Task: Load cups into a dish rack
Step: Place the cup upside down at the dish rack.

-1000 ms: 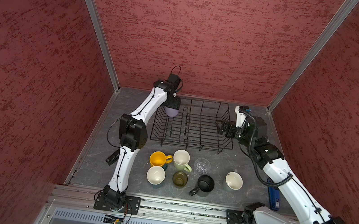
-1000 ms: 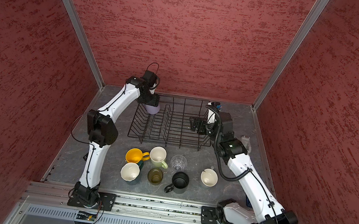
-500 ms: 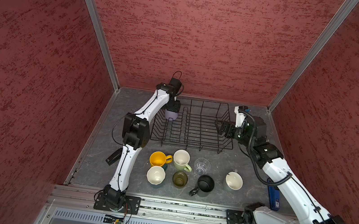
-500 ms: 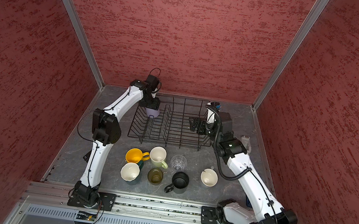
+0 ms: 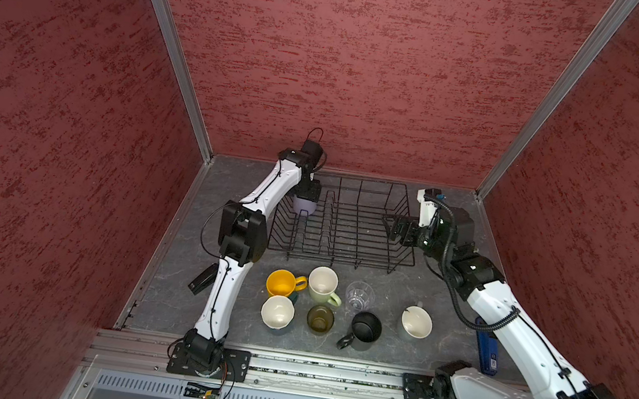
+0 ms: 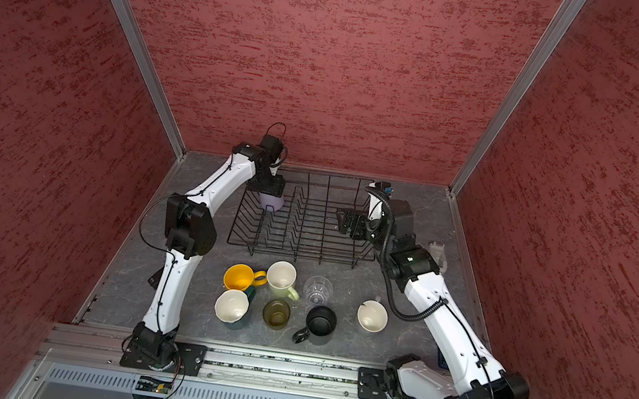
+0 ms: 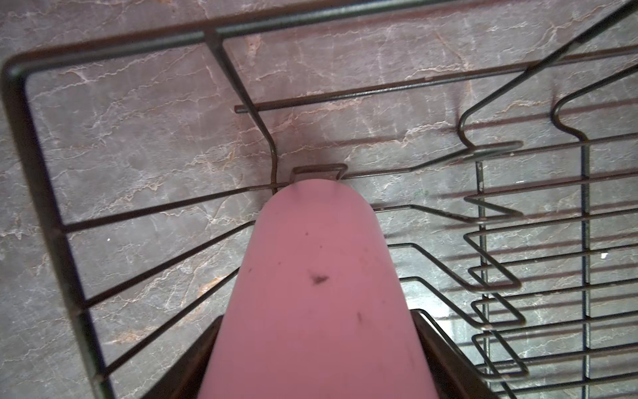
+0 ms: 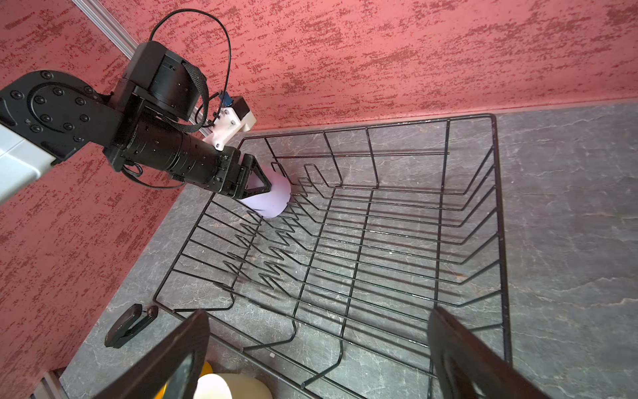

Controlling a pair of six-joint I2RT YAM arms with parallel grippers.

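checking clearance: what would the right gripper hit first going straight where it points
Most likely the black wire dish rack: the open right gripper angles down toward its wire floor, though depth is hard to judge.

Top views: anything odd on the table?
No spills or damage. Stray non-cup items: black stapler-like thing beside left arm, blue object by right arm. Lilac tumbler tilted in the left gripper, at the dish rack corner.

One dish rack (image 5: 347, 229), five mugs (image 5: 285, 283), two glasses (image 5: 320, 319), one lilac tumbler (image 5: 304, 205) (in the rack)
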